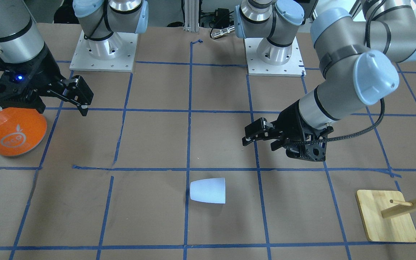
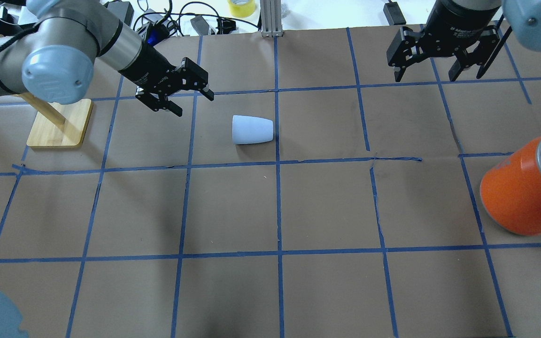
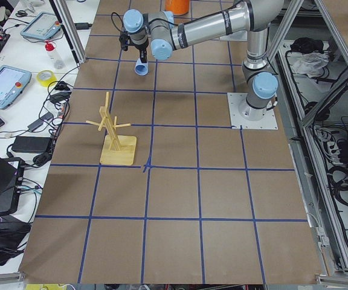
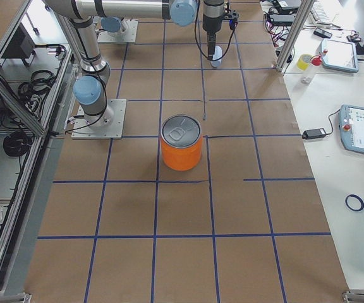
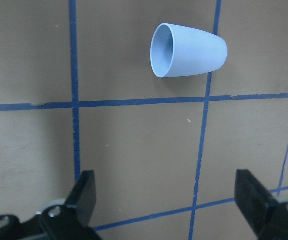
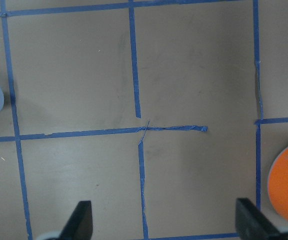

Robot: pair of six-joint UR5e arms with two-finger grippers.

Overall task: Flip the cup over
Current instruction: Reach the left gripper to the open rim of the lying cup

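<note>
The cup (image 2: 251, 129) lies on its side on the brown worktop (image 2: 270, 291), near the middle of the blue tape grid (image 2: 277, 206). Its wide open mouth points toward the robot's left and its rounded base toward the right, where it just reaches one of the tape lines (the left wrist view shows the base overlapping that line). Nothing touches the cup.

The left claw (image 2: 194, 105) hangs well above the worktop, still some way from the cup on its mouth side, angled down toward the worktop. Its two fingers (image 5: 86, 190) are spread wide with nothing between them, and in the wrist view the cup sits ahead of them, its hollow mouth seen only at a slant.

The right claw (image 2: 425, 75) is well apart from the cup, on the robot's right, pointing down at the worktop. Its fingers (image 6: 81, 220) are also spread wide and hold nothing; its wrist view catches only the cup's base at one edge and a slice of the orange can (image 2: 519, 197) at the other.

The orange can, with a silver lid, stands upright on the robot's right side, well apart from the cup. A wooden peg stand (image 2: 59, 126) on a square base stands on the robot's left, partly hidden in the overhead view by the left arm.
</note>
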